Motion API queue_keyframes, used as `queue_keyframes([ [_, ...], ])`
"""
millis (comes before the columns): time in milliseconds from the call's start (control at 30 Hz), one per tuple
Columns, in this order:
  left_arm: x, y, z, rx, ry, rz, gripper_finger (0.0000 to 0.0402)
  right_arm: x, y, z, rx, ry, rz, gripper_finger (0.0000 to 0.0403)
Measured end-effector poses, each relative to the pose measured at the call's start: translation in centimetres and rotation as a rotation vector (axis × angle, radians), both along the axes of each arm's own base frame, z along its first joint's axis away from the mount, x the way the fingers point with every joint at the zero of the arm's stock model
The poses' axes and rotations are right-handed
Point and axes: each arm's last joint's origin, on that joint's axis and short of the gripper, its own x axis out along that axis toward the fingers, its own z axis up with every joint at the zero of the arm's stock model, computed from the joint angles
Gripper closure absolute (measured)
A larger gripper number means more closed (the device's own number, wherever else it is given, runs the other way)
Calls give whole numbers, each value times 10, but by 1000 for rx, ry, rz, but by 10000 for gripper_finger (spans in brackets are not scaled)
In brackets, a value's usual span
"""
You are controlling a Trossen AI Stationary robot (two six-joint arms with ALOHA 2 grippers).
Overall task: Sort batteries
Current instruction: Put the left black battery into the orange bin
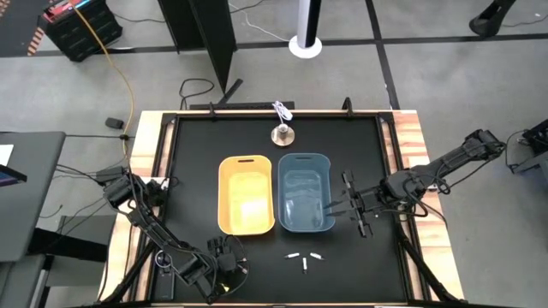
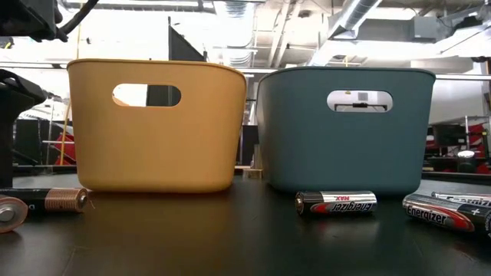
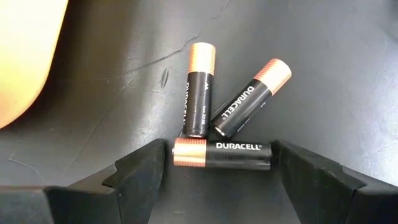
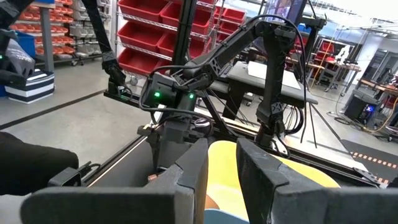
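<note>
Three black-and-copper batteries (image 3: 239,106) lie in a cluster on the black mat, close to my left gripper (image 3: 222,163) near the table's near-left corner (image 1: 227,261). One of them (image 3: 222,153) lies lengthwise between its fingers. Three white-silver batteries (image 1: 305,259) rest on their sides on the mat in front of the tubs, and the low view shows them as red-and-silver cells (image 2: 336,203). My right gripper (image 1: 332,206) hovers over the right rim of the blue tub (image 1: 306,192). It is open by a narrow gap (image 4: 222,163) with nothing in it. The yellow tub (image 1: 247,195) stands to the blue tub's left. My left gripper has the nearest black-and-copper battery lengthwise between its two fingers. One finger (image 3: 146,171) is at the copper end (image 3: 180,153) and the other (image 3: 298,168) at the black end (image 3: 266,155). The fingers come from above, in line with the battery, which lies flat on the mat.
A silver bell-shaped object (image 1: 282,133) with a white cord sits on the mat behind the tubs. The two loose copper-topped batteries (image 3: 199,87) touch the one between my fingers. Black rails frame the mat. Bare mat shows right of the white batteries.
</note>
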Motion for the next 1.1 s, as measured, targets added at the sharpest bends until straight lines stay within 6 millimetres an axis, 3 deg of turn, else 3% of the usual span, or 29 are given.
queue_keyframes([
  [500, 0, 0, -1, 3, 7, -9, 173, 0, 0, 0, 0, 0, 0, 300],
  [1100, -5, -3, -2, 0, 15, -1, 174, 0, 0, 0, 0, 0, 0, 300],
])
